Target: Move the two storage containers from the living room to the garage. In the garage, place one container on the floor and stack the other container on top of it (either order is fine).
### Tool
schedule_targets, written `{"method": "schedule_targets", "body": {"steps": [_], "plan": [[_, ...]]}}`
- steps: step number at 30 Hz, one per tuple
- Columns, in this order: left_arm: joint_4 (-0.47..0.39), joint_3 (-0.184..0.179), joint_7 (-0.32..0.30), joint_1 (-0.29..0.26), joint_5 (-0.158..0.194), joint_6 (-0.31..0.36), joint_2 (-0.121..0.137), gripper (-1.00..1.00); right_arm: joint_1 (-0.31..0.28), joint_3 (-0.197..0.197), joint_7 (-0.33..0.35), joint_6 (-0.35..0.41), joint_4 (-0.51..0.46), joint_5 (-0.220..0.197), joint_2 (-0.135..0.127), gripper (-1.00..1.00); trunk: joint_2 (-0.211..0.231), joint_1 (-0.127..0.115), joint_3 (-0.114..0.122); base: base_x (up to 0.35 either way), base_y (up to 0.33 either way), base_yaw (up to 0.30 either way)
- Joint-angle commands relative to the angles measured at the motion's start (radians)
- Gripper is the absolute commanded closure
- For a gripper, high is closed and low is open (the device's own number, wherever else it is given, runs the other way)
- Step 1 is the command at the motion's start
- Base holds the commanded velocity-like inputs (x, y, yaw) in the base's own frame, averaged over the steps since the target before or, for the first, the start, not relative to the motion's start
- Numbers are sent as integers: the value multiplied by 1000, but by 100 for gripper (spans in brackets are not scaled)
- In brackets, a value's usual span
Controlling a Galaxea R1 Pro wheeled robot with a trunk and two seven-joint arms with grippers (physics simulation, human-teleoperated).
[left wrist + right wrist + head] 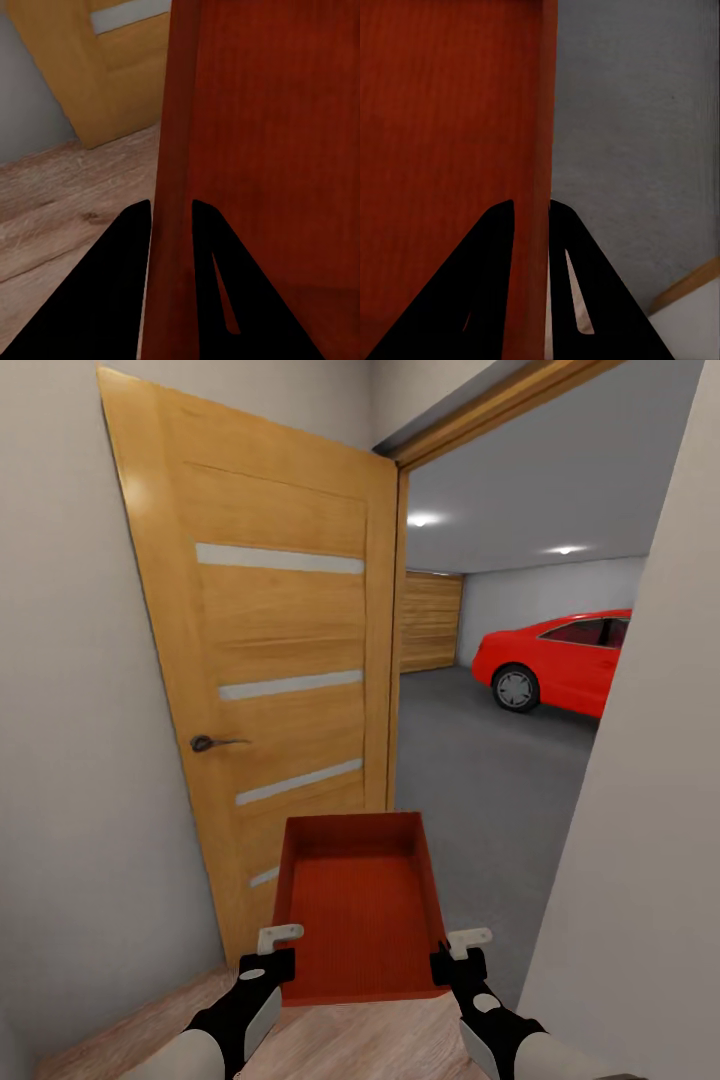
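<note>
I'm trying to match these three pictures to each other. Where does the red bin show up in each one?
Head view: the red bin sits low in the middle, held at both sides, before the open garage doorway.
Left wrist view: its side wall runs between the left fingers.
Right wrist view: its other wall runs between the right fingers.
Shared landmark: the bin's ribbed red inside appears in all three.

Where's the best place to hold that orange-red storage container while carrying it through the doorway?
By its two long side walls near the end closest to the robot, one tool per side: the left tool and right tool each pinch a thin upright wall of the storage container.
</note>
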Motion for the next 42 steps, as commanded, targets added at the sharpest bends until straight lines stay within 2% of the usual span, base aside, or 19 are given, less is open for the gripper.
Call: {"method": "schedule_targets", "body": {"steps": [1,11,42], "plan": [[-5,5,18,0,-15,-29,7,100,-1,-51,-13,-3,4,-8,0,100,-1,1,-1,237,248,-286],[-5,5,18,0,-15,-29,7,100,-1,-51,-13,-3,4,-8,0,100,-1,1,-1,234,234,-286],[-5,5,18,0,-15,-29,7,100,-1,-52,-14,-3,4,-8,0,100,-1,1,-1,195,161,-286]]}}
